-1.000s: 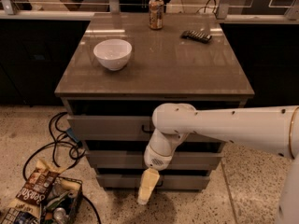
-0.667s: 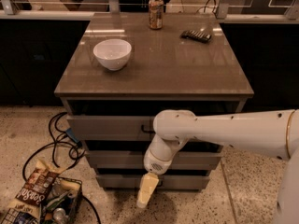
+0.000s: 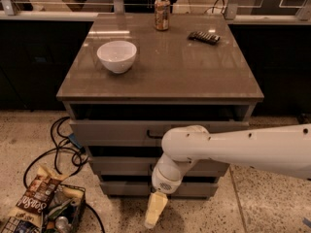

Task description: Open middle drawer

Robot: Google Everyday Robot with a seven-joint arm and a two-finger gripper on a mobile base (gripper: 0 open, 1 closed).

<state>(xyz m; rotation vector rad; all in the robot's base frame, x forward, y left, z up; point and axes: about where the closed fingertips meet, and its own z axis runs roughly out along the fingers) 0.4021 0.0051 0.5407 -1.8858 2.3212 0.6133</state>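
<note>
The grey cabinet (image 3: pixel 160 81) has three drawer fronts. The middle drawer (image 3: pixel 116 165) is the second one, and it looks closed. Its centre, where the handle sits, is covered by my white wrist. The top drawer (image 3: pixel 112 131) shows its dark bar handle (image 3: pixel 154 135) just left of my arm. The lowest drawer (image 3: pixel 121 188) sits below. My gripper (image 3: pixel 154 211) hangs in front of the lowest drawer, pointing down toward the floor, below the middle drawer's centre.
A white bowl (image 3: pixel 116 56), a drink can (image 3: pixel 162 13) and a dark remote-like object (image 3: pixel 204 37) sit on the cabinet top. Black cables (image 3: pixel 58 149) lie on the floor at left. A basket of snack bags (image 3: pixel 41 205) stands at lower left. Dark counters run behind.
My arm and gripper have sunk a little lower in front of the drawers. The drawers have not moved.
</note>
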